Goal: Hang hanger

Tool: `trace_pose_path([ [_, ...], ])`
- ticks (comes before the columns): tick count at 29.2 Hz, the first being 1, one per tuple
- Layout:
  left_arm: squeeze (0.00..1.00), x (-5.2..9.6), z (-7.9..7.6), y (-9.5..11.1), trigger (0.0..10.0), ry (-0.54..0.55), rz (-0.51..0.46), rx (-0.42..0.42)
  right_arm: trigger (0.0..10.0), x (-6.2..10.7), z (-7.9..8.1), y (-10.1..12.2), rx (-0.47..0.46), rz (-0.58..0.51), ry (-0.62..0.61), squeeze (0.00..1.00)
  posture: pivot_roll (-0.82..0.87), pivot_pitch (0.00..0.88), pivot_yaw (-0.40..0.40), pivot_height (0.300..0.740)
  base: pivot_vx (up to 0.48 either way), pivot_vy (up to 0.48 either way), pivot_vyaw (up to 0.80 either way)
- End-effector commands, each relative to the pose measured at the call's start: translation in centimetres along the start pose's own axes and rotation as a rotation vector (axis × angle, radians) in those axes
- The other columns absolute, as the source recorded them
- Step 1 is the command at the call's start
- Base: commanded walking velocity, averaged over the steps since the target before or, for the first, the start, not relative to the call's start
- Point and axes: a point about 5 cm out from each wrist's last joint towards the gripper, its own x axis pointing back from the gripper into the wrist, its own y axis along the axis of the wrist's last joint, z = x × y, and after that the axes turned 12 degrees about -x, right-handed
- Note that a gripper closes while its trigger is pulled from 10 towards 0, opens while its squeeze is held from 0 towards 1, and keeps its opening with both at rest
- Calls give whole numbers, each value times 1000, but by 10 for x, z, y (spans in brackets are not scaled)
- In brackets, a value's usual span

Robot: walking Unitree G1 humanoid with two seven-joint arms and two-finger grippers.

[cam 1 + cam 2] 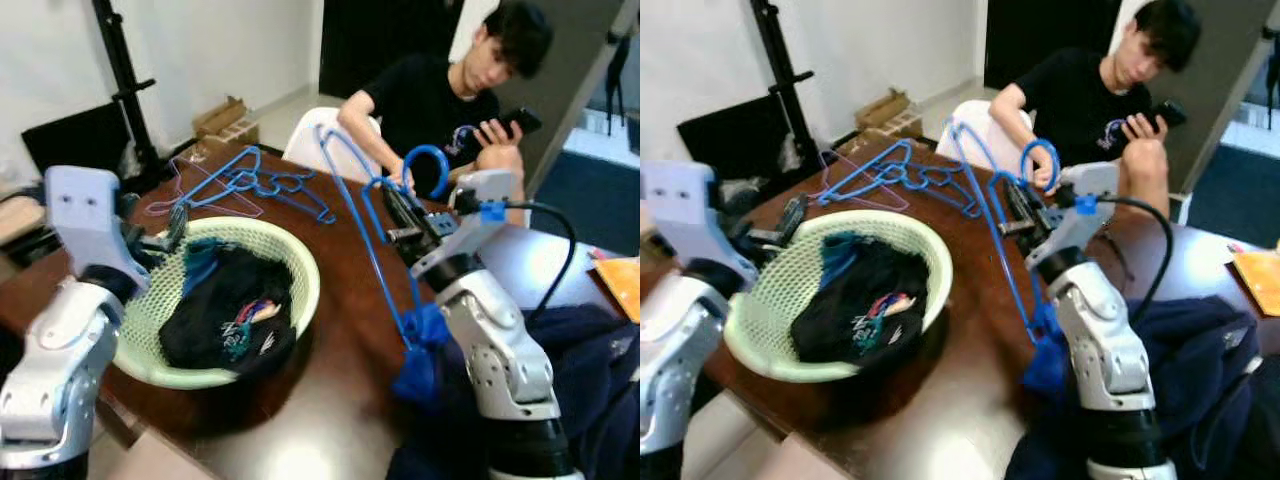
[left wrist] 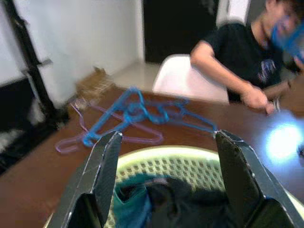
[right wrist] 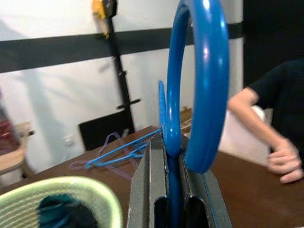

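Brown desk (image 1: 340, 330), head view: green basket (image 1: 300, 265) of clothes, blue hanger (image 1: 385, 215) raised over desk in right gripper (image 1: 398, 215). Left wrist: left gripper (image 2: 166, 147) spread wide above basket. Right wrist: fingers (image 3: 152, 190) clamped on hanger neck.
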Motion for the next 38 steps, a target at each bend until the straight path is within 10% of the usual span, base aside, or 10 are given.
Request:
trace_pose_path([
  [1, 0, 2, -4, -15, 10000, -65, 93, 15, 10000, -1, 6, 0, -13, 1, 19, 0, 113, 0, 0, 740, 0, 0, 0],
  [16, 0, 29, -17, -70, 10000, -172, 474, -15, 10000, -1, 4, 5, -3, 17, 6, 0, 106, 0, -6, 740, 0, 0, 0],
  [38, 0, 2, 21, -85, 10000, -7, 502, -37, 10000, 4, 0, 10, 27, 61, -9, 0, 51, 22, -6, 740, 0, 0, -240],
])
